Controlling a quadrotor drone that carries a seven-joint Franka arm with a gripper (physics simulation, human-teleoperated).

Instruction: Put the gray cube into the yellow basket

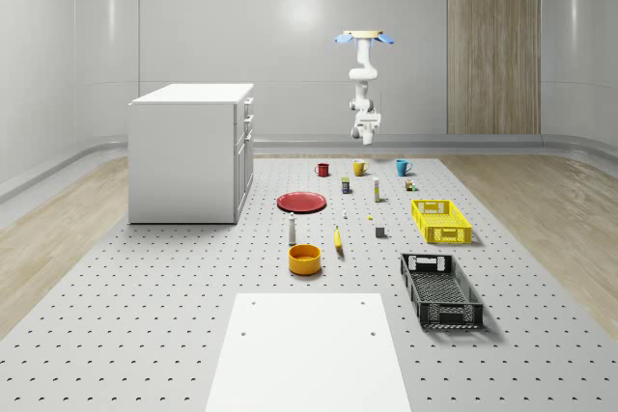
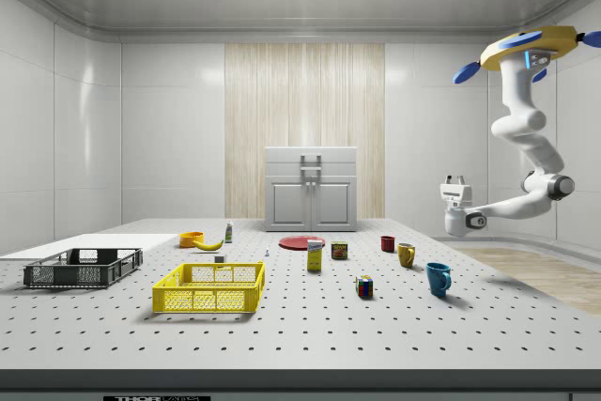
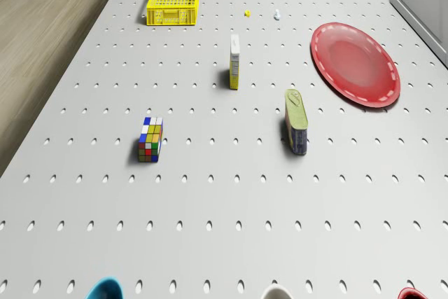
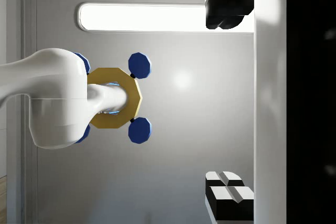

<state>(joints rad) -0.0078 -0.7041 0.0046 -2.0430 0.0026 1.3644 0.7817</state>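
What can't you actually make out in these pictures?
- Gray cube: a speck in the whole-scene view, its faces unreadable.
- Three mugs: cut by the drone view's edge, rims alone visible; blue mug.
- Can label: unreadable.
- Gripper: pointing upward beside the hovering drone; finger gap unclear.

surface: gray perforated tabletop, with a white panel at its near edge
far row: red, yellow and blue mugs
middle: red plate, gray cube, banana, orange bowl
right: yellow basket, black basket nearer
left: white cabinet
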